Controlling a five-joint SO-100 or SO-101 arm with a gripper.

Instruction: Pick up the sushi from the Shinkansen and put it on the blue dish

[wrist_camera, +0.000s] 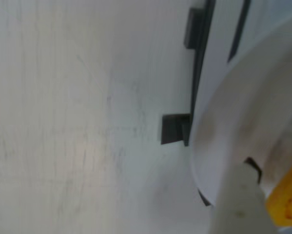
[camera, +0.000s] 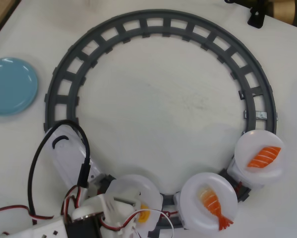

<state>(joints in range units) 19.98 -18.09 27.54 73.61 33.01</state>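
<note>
The white Shinkansen [camera: 64, 156] stands on the bottom left of the track, its nose pointing up-left in the overhead view. Its first car carries a white plate [camera: 138, 186] holding the yellow sushi [camera: 144, 214], mostly covered by my gripper [camera: 137, 212]. In the wrist view one white finger [wrist_camera: 238, 207] stands right beside the sushi [wrist_camera: 288, 200] over that plate [wrist_camera: 233, 131]; the other finger is out of view. The blue dish [camera: 9, 85] lies empty at the far left, well away from the gripper.
A grey ring track [camera: 163, 26] fills the table. The second plate [camera: 198, 191] carries a shrimp piece [camera: 212, 202], and the third [camera: 247, 144] a salmon piece [camera: 264, 156]. Black and red cables [camera: 84, 148] hang over the train. A black clamp [camera: 256, 15] sits at the top right.
</note>
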